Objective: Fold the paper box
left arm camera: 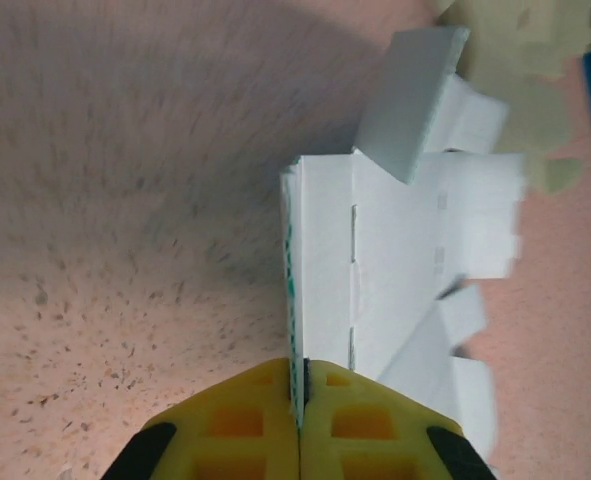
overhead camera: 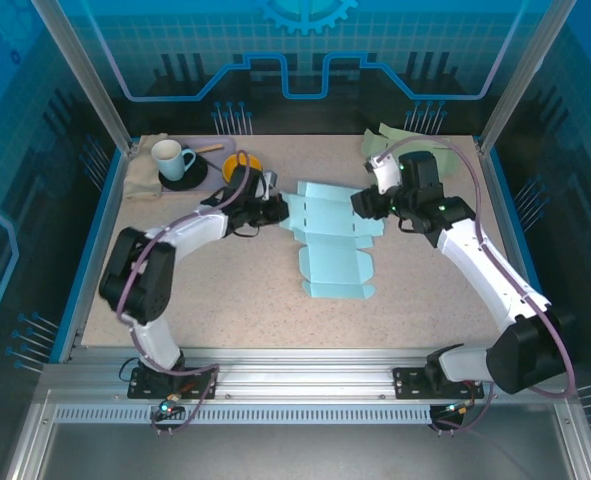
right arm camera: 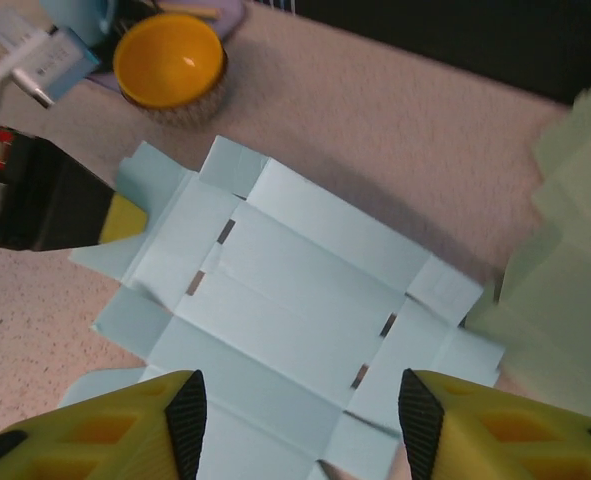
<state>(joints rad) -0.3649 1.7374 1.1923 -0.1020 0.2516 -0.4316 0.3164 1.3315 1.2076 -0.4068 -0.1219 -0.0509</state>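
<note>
Left end effector (overhead camera: 278,209) (left arm camera: 299,405) pinched shut on the paper box (overhead camera: 335,235) (left arm camera: 405,240), right end effector (overhead camera: 361,203) (right arm camera: 300,435) spread open above it.
The left end effector's yellow fingers (left arm camera: 245,420) are pressed together on the box's left edge, and the light-blue sheet rises slightly from the counter (overhead camera: 225,290) at that grip (the left wrist view shows the edge standing on end between them). Behind this end effector sit an orange bowl (overhead camera: 243,166) (right arm camera: 170,60) and, further left, a light-blue mug (overhead camera: 172,158). The unfolded box lies between the two end effectors, its flaps spread out. The right end effector hangs over the box's right side, fingers (right arm camera: 190,420) wide apart and touching nothing. Pale green paper (overhead camera: 385,145) (right arm camera: 565,260) lies just behind it.
</note>
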